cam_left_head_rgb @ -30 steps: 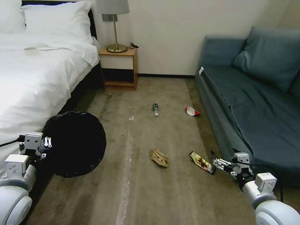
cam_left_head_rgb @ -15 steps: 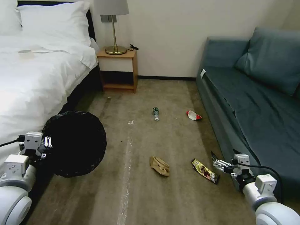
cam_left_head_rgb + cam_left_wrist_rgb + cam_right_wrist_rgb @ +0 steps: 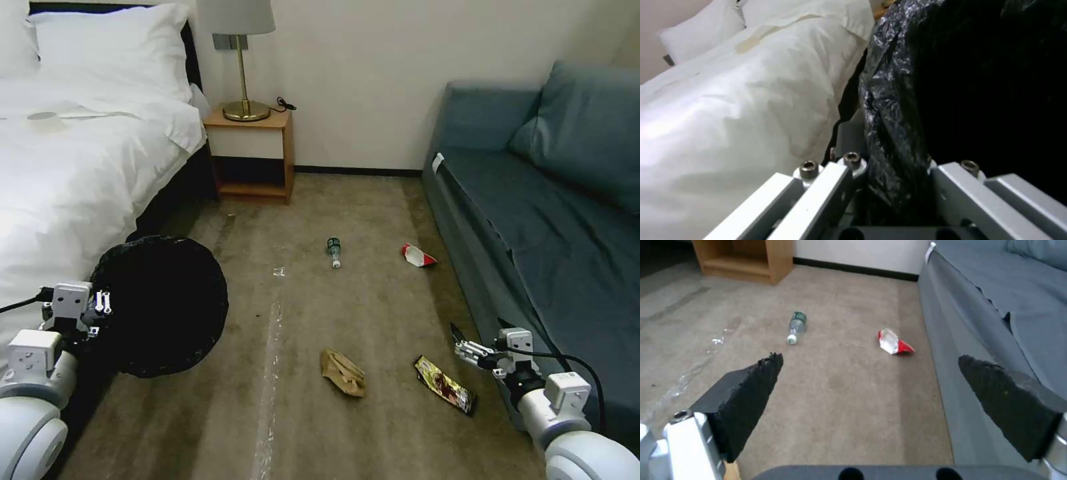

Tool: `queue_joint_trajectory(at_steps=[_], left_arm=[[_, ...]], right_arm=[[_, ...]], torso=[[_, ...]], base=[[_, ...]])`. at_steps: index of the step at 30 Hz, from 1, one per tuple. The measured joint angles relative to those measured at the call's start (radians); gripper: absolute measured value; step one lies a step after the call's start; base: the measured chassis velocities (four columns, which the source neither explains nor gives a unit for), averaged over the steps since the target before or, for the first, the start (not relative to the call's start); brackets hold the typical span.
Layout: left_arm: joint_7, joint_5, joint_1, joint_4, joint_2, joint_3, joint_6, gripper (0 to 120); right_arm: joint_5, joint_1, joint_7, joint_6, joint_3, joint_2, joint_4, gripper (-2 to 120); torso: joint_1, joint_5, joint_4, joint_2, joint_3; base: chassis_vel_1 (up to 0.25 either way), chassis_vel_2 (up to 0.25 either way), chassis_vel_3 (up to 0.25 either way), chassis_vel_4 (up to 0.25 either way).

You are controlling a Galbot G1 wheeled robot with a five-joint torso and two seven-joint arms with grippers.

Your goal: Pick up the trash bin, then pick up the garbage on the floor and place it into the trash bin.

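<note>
1. The fingers (image 3: 818, 186) of the left gripper (image 3: 100, 312) are clamped on the rim of the trash bin (image 3: 160, 303), with the crinkly black bag (image 3: 889, 110) pinched between them; the wrist view shows the plastic running down into the gap.
2. The trash bin hangs from that grip at the left, beside the edge of the bed (image 3: 73, 180), its black-lined mouth turned toward the camera.
3. The right gripper (image 3: 467, 347) sits low at the right, close to the front of the sofa (image 3: 553, 220), with its two black pads (image 3: 751, 386) spread wide apart and nothing between them.
4. A dark snack wrapper (image 3: 445, 385) with yellow and red print lies on the carpet (image 3: 300, 427) just in front of the right gripper, not touching it.
5. A crumpled brown paper bag (image 3: 343, 372) lies near the middle of the carpet, left of the snack wrapper.
6. Farther back, a small clear bottle (image 3: 333, 251) with a green label lies on its side, and a red-and-white wrapper (image 3: 417, 255) lies to its right, near the foot of the sofa.
7. A wooden nightstand (image 3: 252, 153) with a lamp (image 3: 241, 60) stands against the far wall, between the bed and the sofa.
</note>
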Motion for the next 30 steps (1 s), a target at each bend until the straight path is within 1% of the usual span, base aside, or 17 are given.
queue_joint_trajectory(at_steps=[12, 16, 22, 24, 27, 29, 30], left_arm=[[0.008, 0.011, 0.008, 0.002, -0.017, 0.0, -0.016, 4], [0.008, 0.011, 0.008, 0.0, -0.023, 0.0, -0.019, 4], [0.018, 0.007, 0.008, -0.002, -0.035, -0.007, -0.023, 4], [0.019, 0.008, 0.007, -0.006, -0.039, -0.008, -0.023, 4], [0.019, 0.009, 0.007, -0.007, -0.04, -0.008, -0.023, 4], [0.019, 0.03, 0.004, -0.017, -0.056, -0.004, -0.022, 4], [0.019, 0.03, 0.004, -0.017, -0.056, -0.004, -0.022, 4]], right_arm=[[-0.021, -0.007, 0.003, 0.008, -0.008, 0.004, -0.009, 100], [-0.025, -0.01, 0.003, 0.003, -0.011, 0.004, -0.011, 100], [-0.02, 0.012, 0.003, -0.027, -0.03, -0.011, -0.024, 100], [-0.007, 0.038, 0.003, -0.049, -0.047, -0.029, -0.04, 100], [-0.004, 0.044, 0.003, -0.053, -0.051, -0.033, -0.044, 100], [0.027, 0.136, 0.005, -0.111, -0.134, -0.07, -0.099, 100], [0.027, 0.136, 0.005, -0.111, -0.134, -0.07, -0.099, 100]], torso=[[0.0, 0.0, 0.0, 0.0, 0.0], [0.0, 0.0, -0.0001, 0.0, 0.0], [0.0, 0.0, 0.0, 0.0, 0.0], [0.0, 0.0001, 0.0, 0.0, 0.0], [0.0, 0.0, -0.0001, 0.0, 0.0], [0.0, 0.0002, -0.0001, 0.0, 0.0], [0.0, 0.0002, -0.0001, 0.0, 0.0]], base=[[-0.094, 0.094, 0.089, -0.092], [-0.064, 0.041, 0.061, -0.066], [0.0, 0.0, 0.0, 0.0], [0.0, 0.0, 0.0, 0.0], [0.0, 0.0, 0.0, 0.0], [0.0, 0.0, 0.0, 0.0], [0.0, 0.0, 0.0, 0.0]])
